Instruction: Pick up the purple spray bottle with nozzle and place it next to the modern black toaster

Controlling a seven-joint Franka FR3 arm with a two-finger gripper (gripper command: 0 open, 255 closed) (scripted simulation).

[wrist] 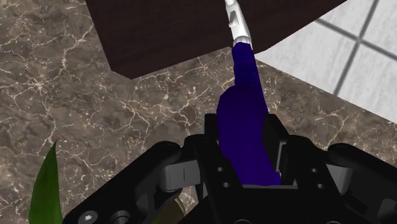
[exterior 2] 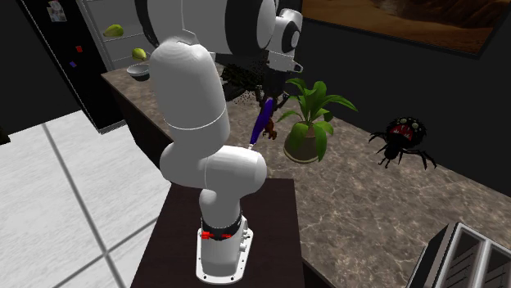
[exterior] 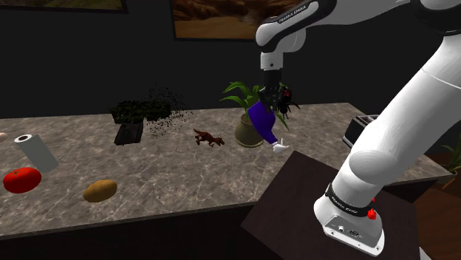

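The purple spray bottle [exterior: 263, 122] hangs in the air, tilted, with its white nozzle [exterior: 279, 147] lowest and pointing toward the stand. My black gripper [exterior: 270, 98] is shut on the bottle's body, above the marble counter [exterior: 170, 166] in front of a potted plant. In the wrist view the bottle [wrist: 245, 121] sits clasped between the fingers [wrist: 210, 137], its white nozzle [wrist: 235, 19] over the dark stand top. The second exterior view has the bottle [exterior 2: 261, 123] under the gripper [exterior 2: 269, 96]. The black toaster [exterior: 360, 129] stands at the counter's far right in the shoulder view, partly behind the arm; its slots [exterior 2: 467, 258] appear at lower right.
A potted plant [exterior: 248, 118] stands just behind the bottle. A black spider figure [exterior 2: 403, 141] sits between plant and toaster. Further along the shoulder view's left lie a small brown dinosaur [exterior: 209, 138], a dark box [exterior: 129, 131], a paper roll [exterior: 35, 152], a tomato [exterior: 21, 179] and a potato [exterior: 100, 190].
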